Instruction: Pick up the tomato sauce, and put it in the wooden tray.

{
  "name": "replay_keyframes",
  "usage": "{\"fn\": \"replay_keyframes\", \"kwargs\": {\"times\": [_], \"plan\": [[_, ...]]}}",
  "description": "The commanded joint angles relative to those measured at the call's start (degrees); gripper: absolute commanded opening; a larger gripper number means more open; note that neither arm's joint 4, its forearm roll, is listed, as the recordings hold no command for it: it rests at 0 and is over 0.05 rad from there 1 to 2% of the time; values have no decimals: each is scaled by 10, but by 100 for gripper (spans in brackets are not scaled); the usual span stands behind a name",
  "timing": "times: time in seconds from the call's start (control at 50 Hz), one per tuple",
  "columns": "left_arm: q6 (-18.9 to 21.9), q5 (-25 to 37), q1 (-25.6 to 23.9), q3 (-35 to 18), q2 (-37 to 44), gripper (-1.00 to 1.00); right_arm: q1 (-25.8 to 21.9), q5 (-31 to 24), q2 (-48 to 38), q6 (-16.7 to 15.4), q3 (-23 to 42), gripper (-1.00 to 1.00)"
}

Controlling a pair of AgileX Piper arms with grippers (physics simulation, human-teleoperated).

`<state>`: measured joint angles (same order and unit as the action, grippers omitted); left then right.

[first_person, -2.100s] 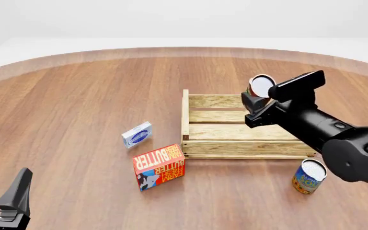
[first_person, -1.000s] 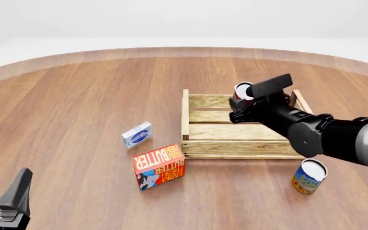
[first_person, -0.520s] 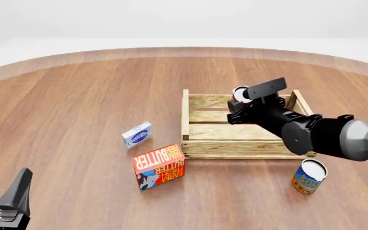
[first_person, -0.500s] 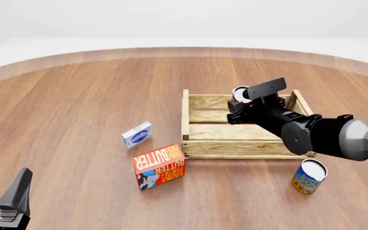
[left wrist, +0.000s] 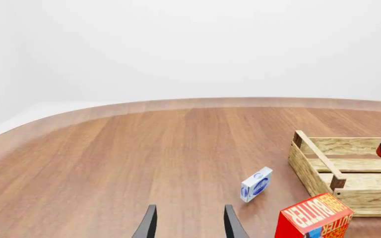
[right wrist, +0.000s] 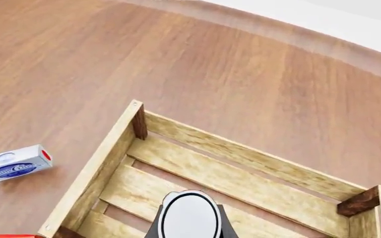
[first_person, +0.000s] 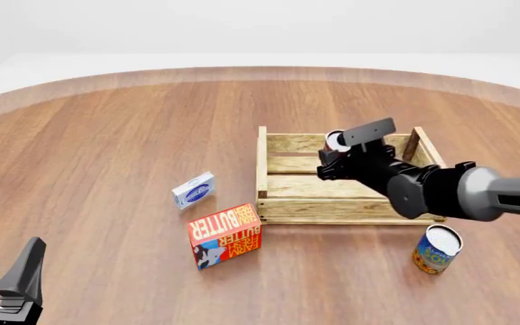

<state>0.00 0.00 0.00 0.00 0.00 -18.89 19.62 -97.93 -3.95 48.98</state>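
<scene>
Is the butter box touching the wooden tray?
Touching. The front view shows no bare table between the butter box's right corner and the tray.

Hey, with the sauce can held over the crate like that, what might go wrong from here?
1. The right gripper holds the tomato sauce above the wooden tray, apparently tilted; released from there it may tip or roll on the slats.
2. The can sits toward the tray's far side in the front view, so lowering could clip the far wall.
3. The arm reaches across the tray's near right corner; pulling back low might nudge it, or the blue-and-orange can.
</scene>
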Motion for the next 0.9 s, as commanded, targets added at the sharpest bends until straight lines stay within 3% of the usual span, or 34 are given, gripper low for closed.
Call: {"fn": "replay_keyframes", "kwargs": {"times": [0.02, 0.9], "plan": [[0, 0, 0, 0, 0, 100, 1, 9, -24, 14, 5, -100], [0, 0, 0, 0, 0, 100, 4, -10, -86, 19, 40, -100]]}}
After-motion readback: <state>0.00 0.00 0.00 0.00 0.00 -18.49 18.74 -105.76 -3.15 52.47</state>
